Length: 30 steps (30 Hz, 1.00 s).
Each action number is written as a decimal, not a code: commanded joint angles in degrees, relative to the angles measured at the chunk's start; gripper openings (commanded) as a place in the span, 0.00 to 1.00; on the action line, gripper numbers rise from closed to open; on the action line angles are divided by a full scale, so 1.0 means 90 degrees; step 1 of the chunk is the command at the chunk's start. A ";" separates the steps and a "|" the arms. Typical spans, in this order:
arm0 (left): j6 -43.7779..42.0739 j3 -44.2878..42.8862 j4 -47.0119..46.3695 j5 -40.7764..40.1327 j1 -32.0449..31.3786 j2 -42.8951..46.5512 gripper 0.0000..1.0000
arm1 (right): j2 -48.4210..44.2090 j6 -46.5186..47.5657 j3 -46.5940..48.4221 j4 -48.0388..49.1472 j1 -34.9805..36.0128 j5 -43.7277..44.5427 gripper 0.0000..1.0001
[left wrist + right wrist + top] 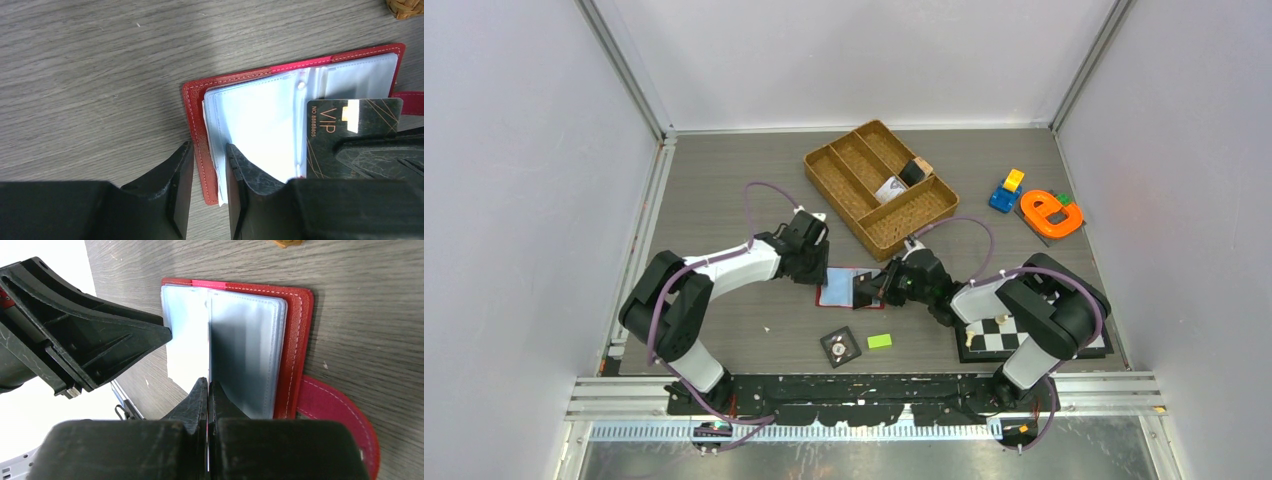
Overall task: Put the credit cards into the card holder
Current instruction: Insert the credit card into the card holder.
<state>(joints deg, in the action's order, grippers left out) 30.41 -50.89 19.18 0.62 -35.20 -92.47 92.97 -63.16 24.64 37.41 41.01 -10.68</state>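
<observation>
The red card holder lies open on the table, its clear sleeves facing up. My left gripper stands at its left edge with the jaws slightly apart. One fingertip rests on the sleeves, the other is over the table beside the red cover. My right gripper is shut on a black credit card with gold "VIP" lettering. It holds the card over the right half of the sleeves. In the right wrist view the card shows only edge-on. Other cards are in view in the woven tray.
A woven brown divided tray stands just behind the wallet. A black tile with a dial and a small green block lie in front. A chequered board sits under the right arm. Orange and blue-yellow toys sit far right.
</observation>
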 commanded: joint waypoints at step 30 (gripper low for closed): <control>-0.0401 -0.0058 0.0719 -0.0494 -0.0005 -0.0243 0.21 | 0.0614 0.0192 0.0240 0.0974 -0.0019 -0.0420 0.00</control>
<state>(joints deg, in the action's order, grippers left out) 28.23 -51.57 20.58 -0.82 -35.27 -92.88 97.54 -62.67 25.15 43.27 41.01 -14.33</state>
